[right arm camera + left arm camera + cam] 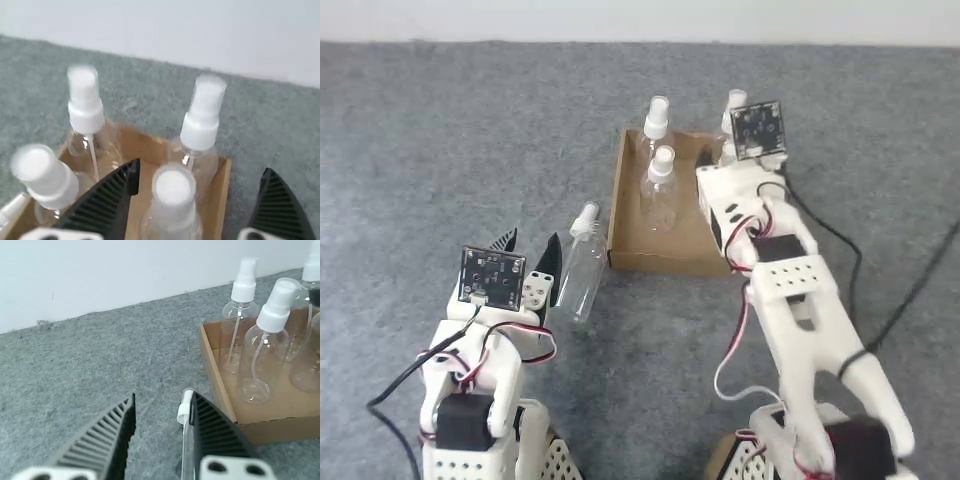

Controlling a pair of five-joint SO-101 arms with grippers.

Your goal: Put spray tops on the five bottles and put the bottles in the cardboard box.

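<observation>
5th bottle, spray top on, lies on counter just beside cardboard box. Left tool is spread, bottle outside it, alongside one finger. Right tool is spread over a standing bottle in box. Risk: left shuts on air or nudges bottle, so it rolls off; right clips upright tops, tipping them.

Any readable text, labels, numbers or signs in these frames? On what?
No text can be read in any view.
Clear plastic bottles with white spray tops: no labels or print visible.
Brown cardboard box: plain walls, no print visible.
Dark camera boards on the wrists: any markings are too small to read.
</observation>
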